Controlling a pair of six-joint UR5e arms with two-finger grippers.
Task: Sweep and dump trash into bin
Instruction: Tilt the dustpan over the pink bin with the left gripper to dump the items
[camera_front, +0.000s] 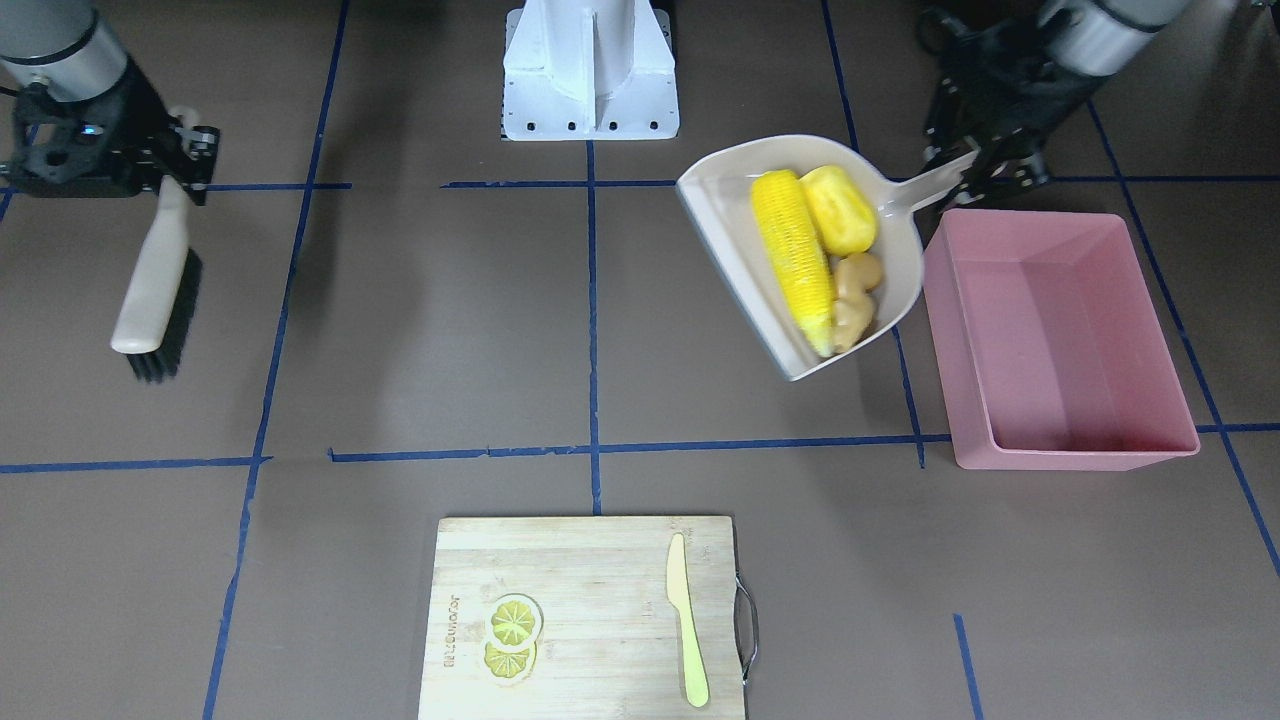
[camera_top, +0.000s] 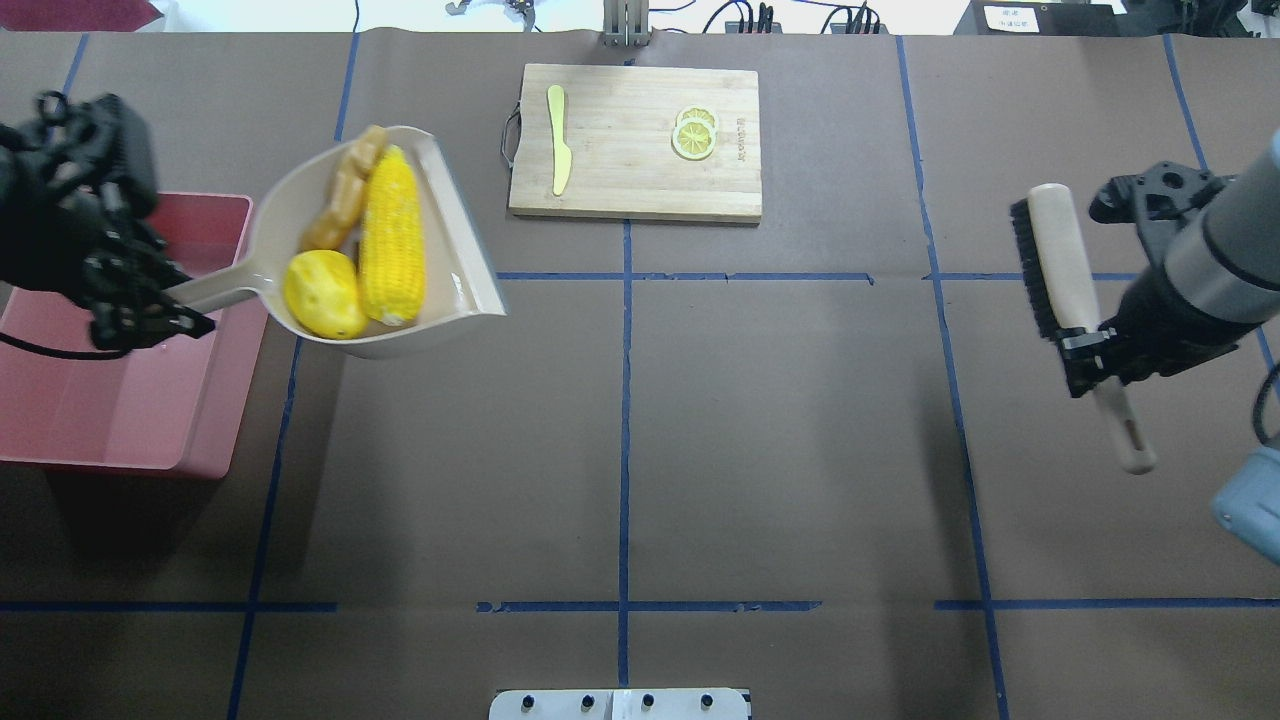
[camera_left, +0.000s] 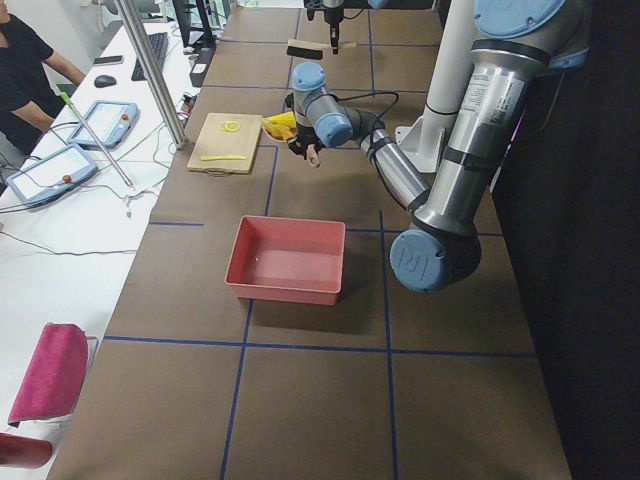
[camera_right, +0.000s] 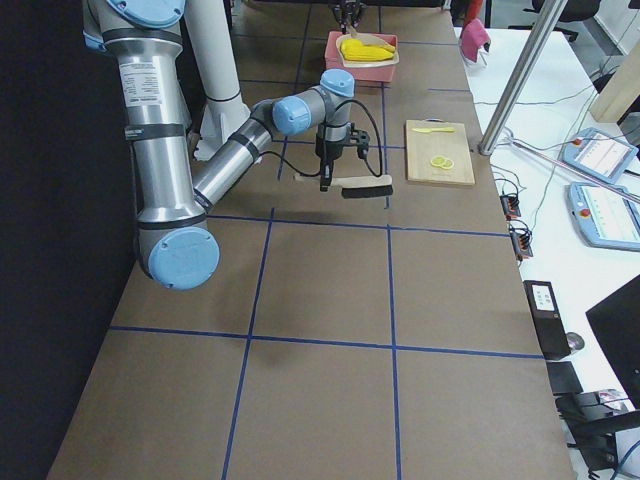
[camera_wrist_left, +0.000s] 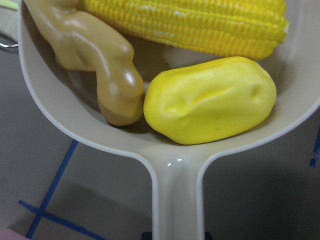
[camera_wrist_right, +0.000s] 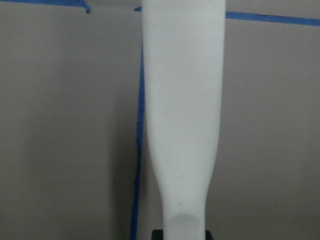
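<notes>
The corn cob (camera_front: 795, 255), potato lump (camera_front: 840, 208) and ginger root (camera_front: 855, 290) lie loose in the dustpan (camera_front: 718, 200), just ahead of the left jaws, which are clamped on its handle (camera_front: 925, 185). The three look light, hard and smooth, so they will likely slide out together when tipped. The handle is the right hold. The bin (camera_front: 1060, 330) sits just beside those jaws. The right jaws, well apart, are clamped on the brush (camera_front: 155, 280).

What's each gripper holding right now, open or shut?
Left gripper: shut on the dustpan, by its handle.
Right gripper: shut on the brush.
</notes>
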